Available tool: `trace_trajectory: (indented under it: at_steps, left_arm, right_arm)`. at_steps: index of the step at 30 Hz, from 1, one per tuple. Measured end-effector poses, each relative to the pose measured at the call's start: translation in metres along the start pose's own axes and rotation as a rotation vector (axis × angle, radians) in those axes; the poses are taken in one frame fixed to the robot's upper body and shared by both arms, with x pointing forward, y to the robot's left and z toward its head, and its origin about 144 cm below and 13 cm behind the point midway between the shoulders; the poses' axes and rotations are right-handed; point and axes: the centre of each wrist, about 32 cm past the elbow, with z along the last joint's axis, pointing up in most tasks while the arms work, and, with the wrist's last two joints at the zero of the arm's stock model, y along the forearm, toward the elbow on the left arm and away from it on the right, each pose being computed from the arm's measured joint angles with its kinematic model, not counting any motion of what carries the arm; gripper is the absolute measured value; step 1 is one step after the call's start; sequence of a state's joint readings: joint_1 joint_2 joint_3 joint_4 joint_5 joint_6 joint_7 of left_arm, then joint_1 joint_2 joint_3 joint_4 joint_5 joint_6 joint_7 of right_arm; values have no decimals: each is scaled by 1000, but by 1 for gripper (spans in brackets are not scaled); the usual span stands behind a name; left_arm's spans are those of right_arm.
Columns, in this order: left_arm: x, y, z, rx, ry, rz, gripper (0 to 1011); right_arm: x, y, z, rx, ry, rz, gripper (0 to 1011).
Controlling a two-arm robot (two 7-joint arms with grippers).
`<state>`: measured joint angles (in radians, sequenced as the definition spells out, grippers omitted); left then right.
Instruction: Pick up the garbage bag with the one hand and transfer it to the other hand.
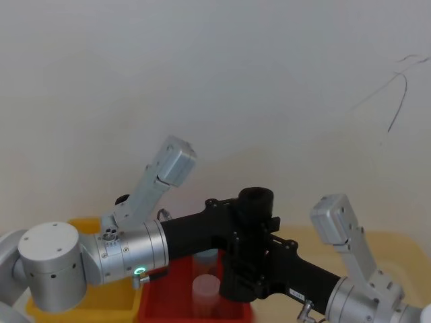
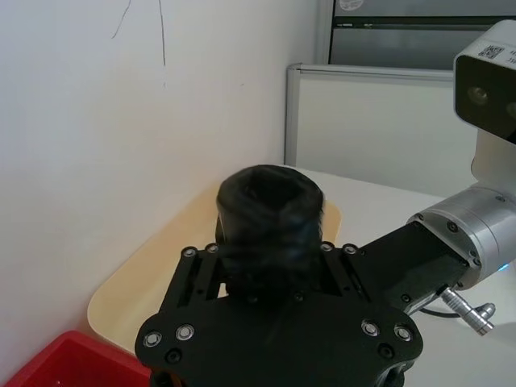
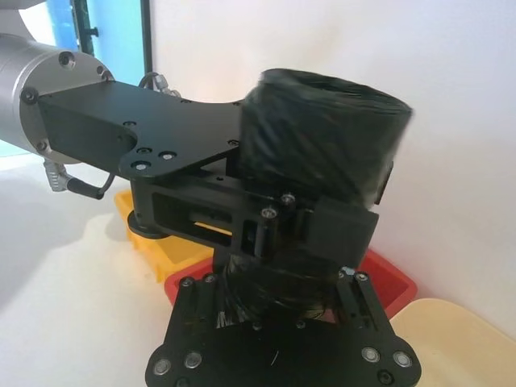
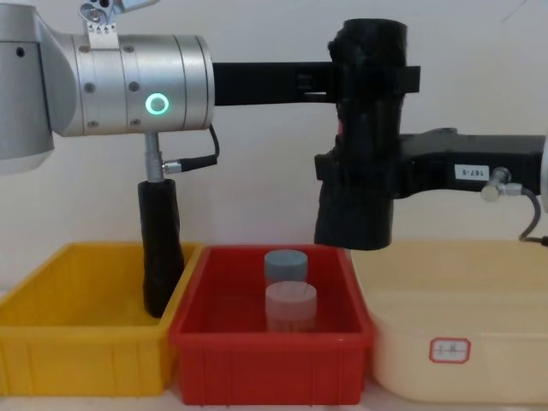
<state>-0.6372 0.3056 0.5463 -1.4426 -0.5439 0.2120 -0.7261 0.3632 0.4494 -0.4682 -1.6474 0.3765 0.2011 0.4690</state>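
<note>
As it stands upright above the red bin (image 4: 265,342), the garbage bag (image 4: 364,128) is clamped high by the left gripper (image 4: 372,81). It is clasped lower by the right gripper (image 4: 360,175).

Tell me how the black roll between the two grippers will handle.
The garbage bag is probably fairly stiff: it stands straight between the left gripper and right gripper. Its rumpled plastic likely gives under squeeze. Cylindrical, it would probably roll if laid down.
</note>
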Motion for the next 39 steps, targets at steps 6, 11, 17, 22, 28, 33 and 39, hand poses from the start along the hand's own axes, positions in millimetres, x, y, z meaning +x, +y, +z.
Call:
trace_trajectory:
  at_steps: [6,11,17,22,28,33,39]
  left_arm:
    - [0,0,0,0,0,0,648]
    - [0,0,0,0,0,0,768]
    - [0,0,0,-1,2,0,942]
    - [2,4,1,-8,9,-10,1001]
    - [6,13,2,-21,22,-18,1001]
    - [10,22,3,-31,36,-8,1001]
    - [14,36,4,-42,52,25,1001]
  right_arm:
    - [0,0,0,1,-1,1,594]
    - [0,0,0,2,1,-1,594]
    - [0,0,-1,1,5,-15,594]
    - [0,-1,-3,0,11,-39,593]
    - [3,-3,-5,-3,22,-93,593]
    - [6,-5,-6,-6,30,-145,593]
    - [13,-9,-8,-16,38,-239,593]
